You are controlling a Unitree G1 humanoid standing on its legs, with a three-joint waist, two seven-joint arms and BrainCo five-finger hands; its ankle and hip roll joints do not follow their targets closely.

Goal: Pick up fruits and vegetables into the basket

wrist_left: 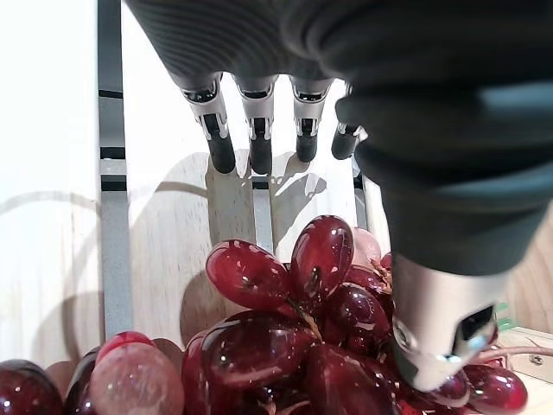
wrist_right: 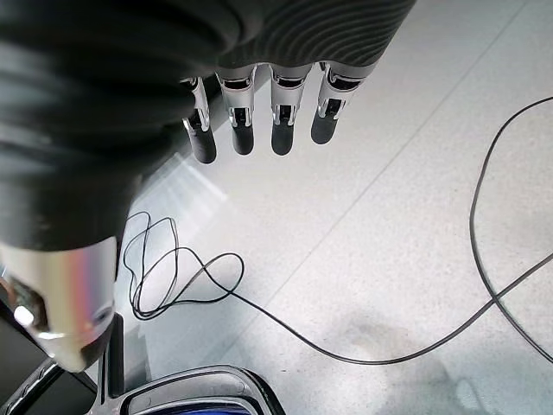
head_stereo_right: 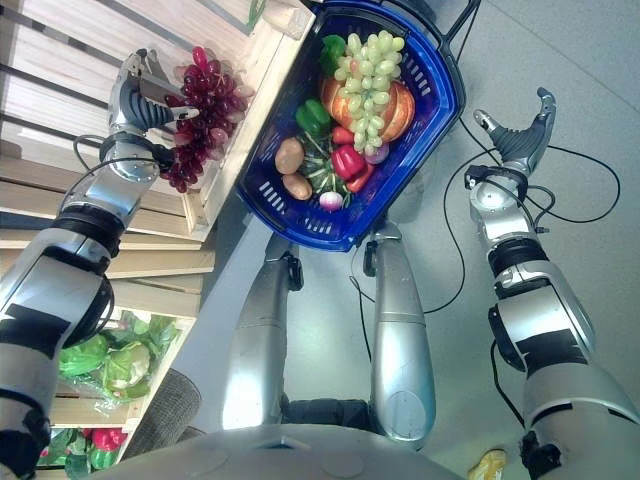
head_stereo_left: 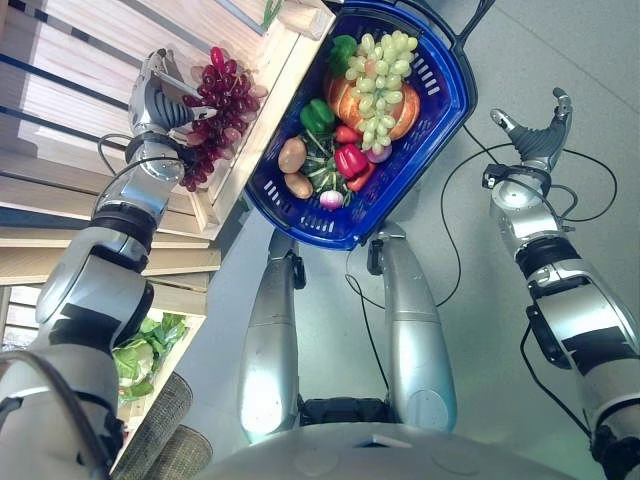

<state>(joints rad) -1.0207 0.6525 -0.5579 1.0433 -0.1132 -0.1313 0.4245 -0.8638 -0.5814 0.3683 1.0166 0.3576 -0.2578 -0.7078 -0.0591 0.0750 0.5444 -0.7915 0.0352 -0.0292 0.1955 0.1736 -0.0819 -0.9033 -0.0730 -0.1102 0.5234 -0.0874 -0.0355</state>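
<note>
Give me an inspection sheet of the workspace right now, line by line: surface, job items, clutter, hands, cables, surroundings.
Surface: pale wooden slatted crate on a wooden shelf; grey floor.
Job's things: bunch of dark red grapes in the crate; blue plastic basket on the floor holds green grapes, an orange pumpkin, red and green peppers, two potatoes.
Clutter: nothing seen.
Hands: left hand at the red grapes, fingers straight, thumb pressed into the bunch; right hand open over the floor.
Cables: a long black cable lies in loose loops on the floor.
Surroundings: green leafy vegetables on a lower shelf.
</note>
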